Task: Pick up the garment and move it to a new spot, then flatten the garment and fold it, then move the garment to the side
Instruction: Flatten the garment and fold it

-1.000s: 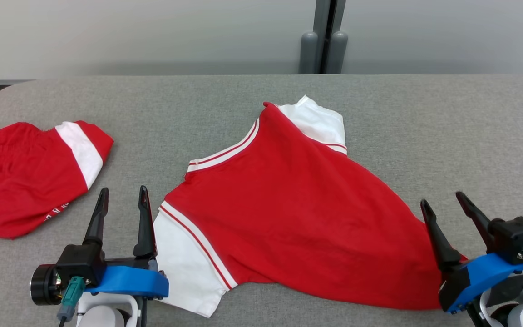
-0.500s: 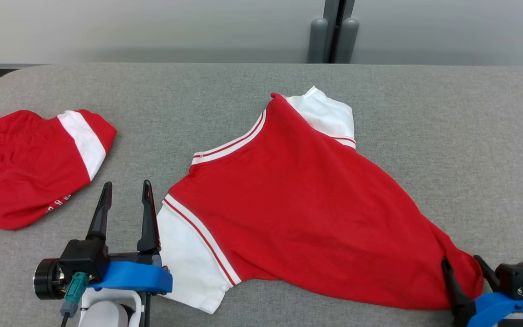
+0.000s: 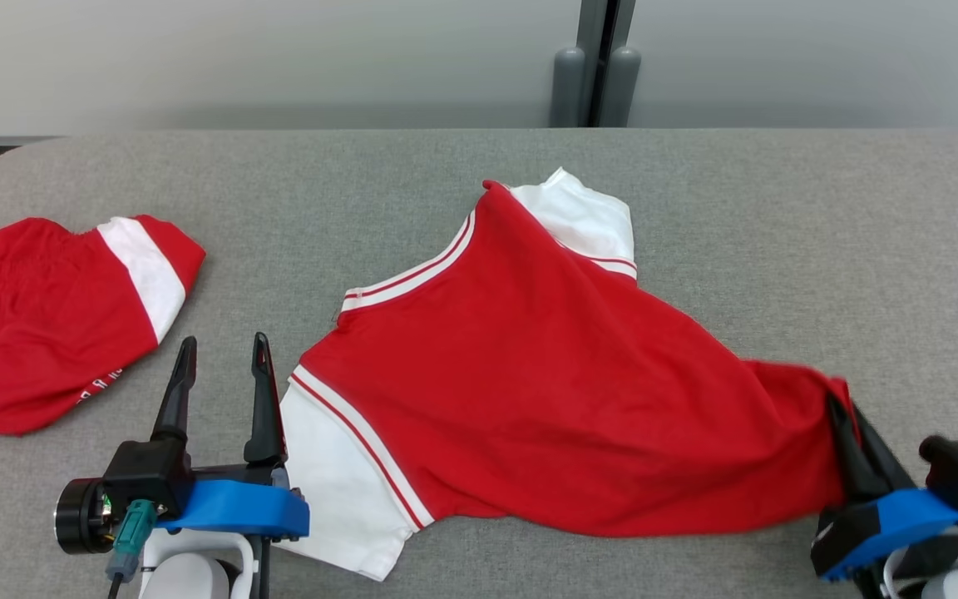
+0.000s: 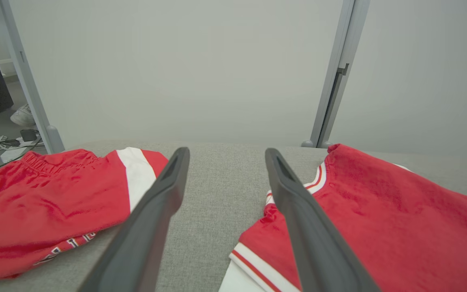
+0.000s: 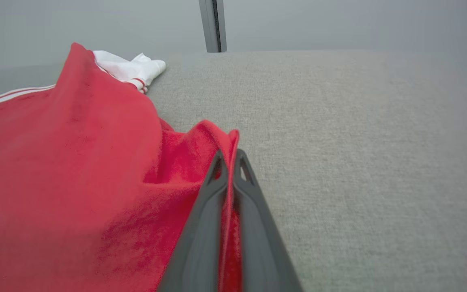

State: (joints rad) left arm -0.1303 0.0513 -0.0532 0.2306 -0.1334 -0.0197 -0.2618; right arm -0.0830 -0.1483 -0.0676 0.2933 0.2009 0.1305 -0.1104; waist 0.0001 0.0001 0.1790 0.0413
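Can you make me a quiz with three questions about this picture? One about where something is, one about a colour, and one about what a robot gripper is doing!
1. Where are the red shorts on the grey table?
A. to the robot's left of the shirt, apart from it
B. on top of the shirt
C. to the robot's right of the shirt

2. What colour are the shirt's sleeves?
A. blue
B. white
C. black

3. What is the right gripper doing?
A. standing open over bare table
B. pinching the shirt's edge
C. holding the shorts

Answers: 1 A, grey table shows between the shorts and the shirt. 2 B, both sleeves are white with red stripes. 3 B, its fingers are shut on red cloth, while the left gripper stands open.
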